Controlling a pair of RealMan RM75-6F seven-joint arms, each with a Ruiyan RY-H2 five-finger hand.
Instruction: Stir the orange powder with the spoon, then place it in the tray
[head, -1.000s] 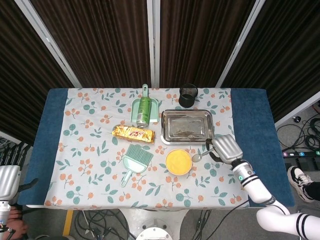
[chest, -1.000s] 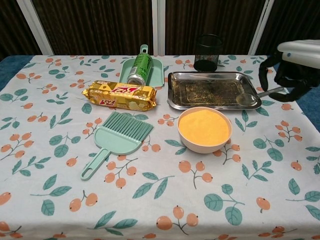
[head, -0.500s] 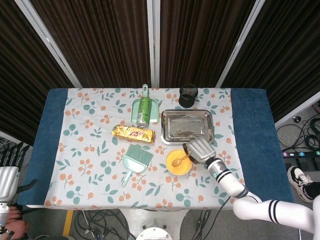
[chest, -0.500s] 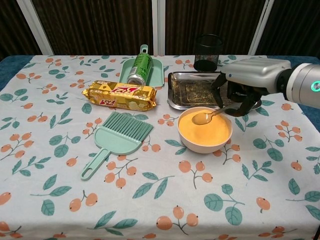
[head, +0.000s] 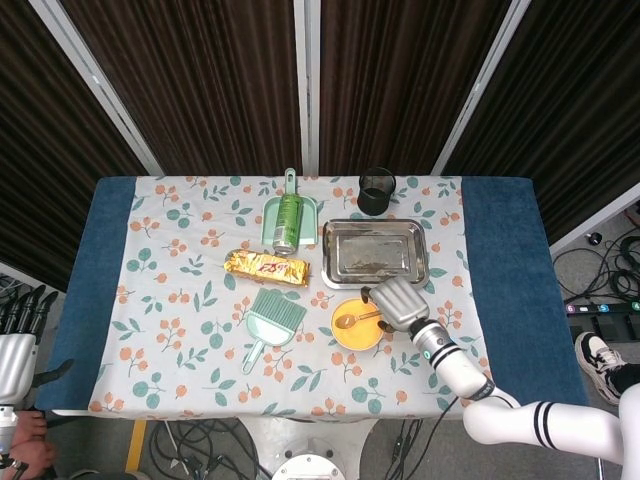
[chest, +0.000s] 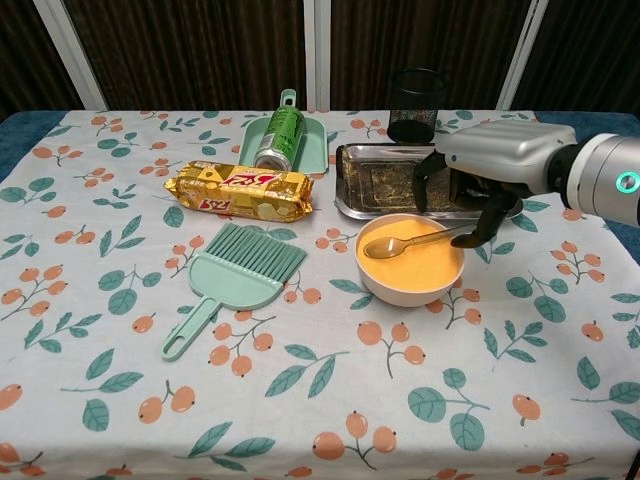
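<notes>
Looking from the head view, the right hand (head: 398, 302) held the spoon (head: 352, 320), which had slid further left across the orange powder (head: 357, 326). From the chest view, fingers (chest: 488, 224) pinched its handle beside the tray (chest: 420, 181); stirring had begun.

Red lettering runs along the gold snack packet (chest: 238, 192) lying on the floral counter (chest: 300, 400), left of the metal tray, but its characters are too small and blurred to read in either view. The green can (chest: 280, 137) on the far dustpan likewise shows no legible brand.
</notes>
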